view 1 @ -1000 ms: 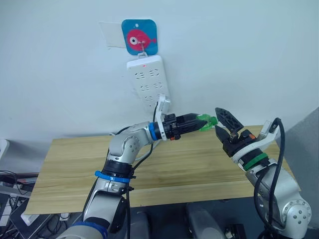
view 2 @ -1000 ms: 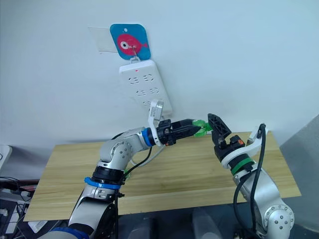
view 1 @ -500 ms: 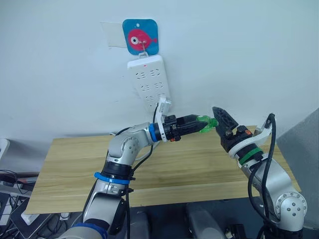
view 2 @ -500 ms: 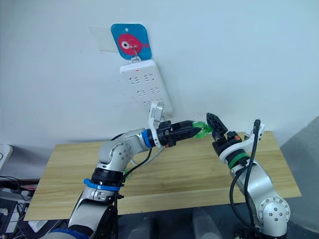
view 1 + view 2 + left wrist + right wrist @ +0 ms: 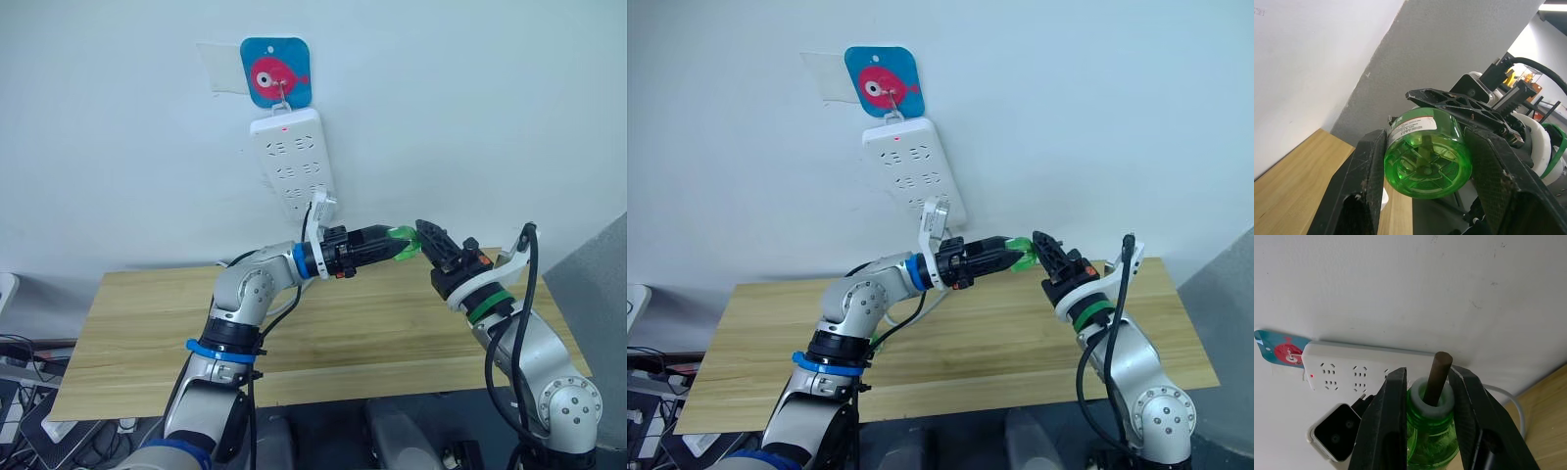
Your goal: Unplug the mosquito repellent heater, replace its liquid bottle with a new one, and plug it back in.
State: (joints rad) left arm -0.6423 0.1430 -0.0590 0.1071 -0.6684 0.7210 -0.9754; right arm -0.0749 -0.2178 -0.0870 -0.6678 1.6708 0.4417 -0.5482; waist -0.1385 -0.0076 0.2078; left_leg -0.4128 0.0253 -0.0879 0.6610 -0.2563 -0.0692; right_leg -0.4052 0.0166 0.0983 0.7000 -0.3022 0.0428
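Above the desk [image 5: 147, 323], a green bottle [image 5: 402, 243] sat between both hands, mid-swap.

Left hand [image 5: 1425, 196] gripped the bottle's body, fingers [image 5: 1369, 181] pressed against its sides; right hand [image 5: 1427, 401] had its fingers [image 5: 1386, 416] closed around the neck, wick [image 5: 1437, 377] poking out between them. The heater itself couldn't be made out, and the power strip [image 5: 291, 166] on the wall carried no plug unit. Looked like the bottle-change step; next call, probably one hand letting go cleanly.
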